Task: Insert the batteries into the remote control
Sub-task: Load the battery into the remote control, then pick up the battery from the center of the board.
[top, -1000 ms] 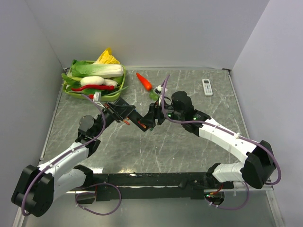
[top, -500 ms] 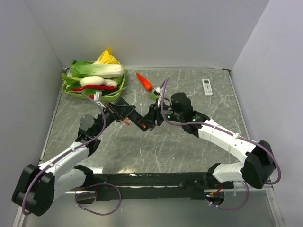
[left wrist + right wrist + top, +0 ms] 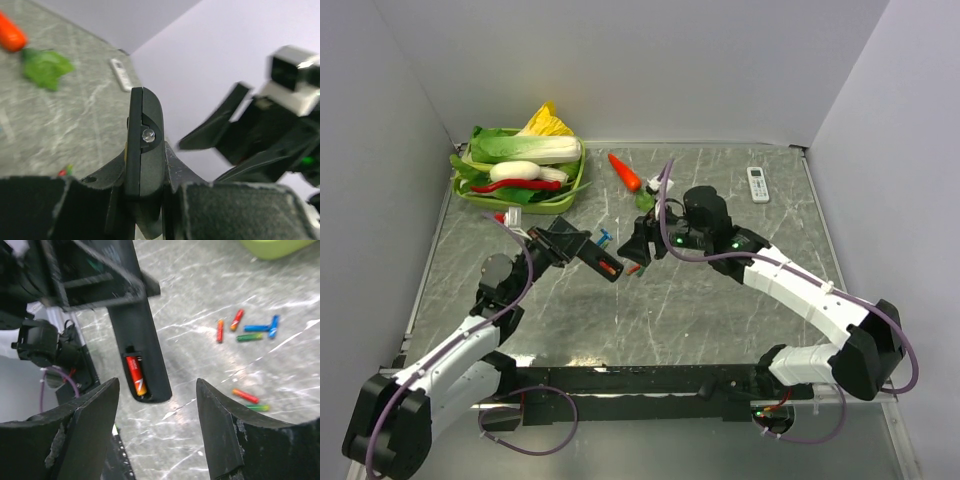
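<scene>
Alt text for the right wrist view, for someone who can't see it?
A black remote is held above the marble table, its open battery bay facing the camera with one red-orange battery seated inside. The right gripper is open and empty near the remote's end, and several loose batteries lie on the table beyond.

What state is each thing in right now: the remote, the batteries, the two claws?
remote control: held off the table, compartment open, one battery inside
loose batteries: scattered on the table
left gripper: shut on the remote control
right gripper: open, empty
white remote: lying flat
</scene>
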Controlling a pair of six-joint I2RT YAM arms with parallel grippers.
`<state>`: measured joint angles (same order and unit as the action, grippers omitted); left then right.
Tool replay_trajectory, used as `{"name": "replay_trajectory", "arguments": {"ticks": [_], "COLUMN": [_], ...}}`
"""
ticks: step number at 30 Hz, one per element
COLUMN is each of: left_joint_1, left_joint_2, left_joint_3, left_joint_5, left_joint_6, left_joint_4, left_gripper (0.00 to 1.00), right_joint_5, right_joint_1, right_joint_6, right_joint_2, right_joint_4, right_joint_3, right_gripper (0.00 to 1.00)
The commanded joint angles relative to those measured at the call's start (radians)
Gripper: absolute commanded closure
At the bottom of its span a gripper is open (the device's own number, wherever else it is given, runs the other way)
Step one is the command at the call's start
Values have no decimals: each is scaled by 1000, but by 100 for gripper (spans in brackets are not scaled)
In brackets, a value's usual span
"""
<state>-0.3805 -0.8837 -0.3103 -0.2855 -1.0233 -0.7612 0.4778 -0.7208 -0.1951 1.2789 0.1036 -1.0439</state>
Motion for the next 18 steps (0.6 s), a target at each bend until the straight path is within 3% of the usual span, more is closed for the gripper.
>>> {"name": "replay_trajectory", "arguments": {"ticks": [1,7,11,18], "left_joint_1": [29,61,69,74], "left_joint_2": [55,118,175,238], "left_joint_3": [60,132,157,146], "left_joint_5": [75,97,105,109], "left_joint_6": [43,49,49,75], "left_joint_4": [71,140,216,327], "left_gripper": [98,98,98,98], "right_joint_5": [-25,-34,-65,-97], "right_joint_1": [46,80,81,77], "right_joint_6": [91,282,390,416], "right_joint_2": [-26,68,210,365], "right_joint_4": [82,200,361,409], "right_joint_3": [-79,-132,-229,-297], "right_gripper": [29,33,41,45]}}
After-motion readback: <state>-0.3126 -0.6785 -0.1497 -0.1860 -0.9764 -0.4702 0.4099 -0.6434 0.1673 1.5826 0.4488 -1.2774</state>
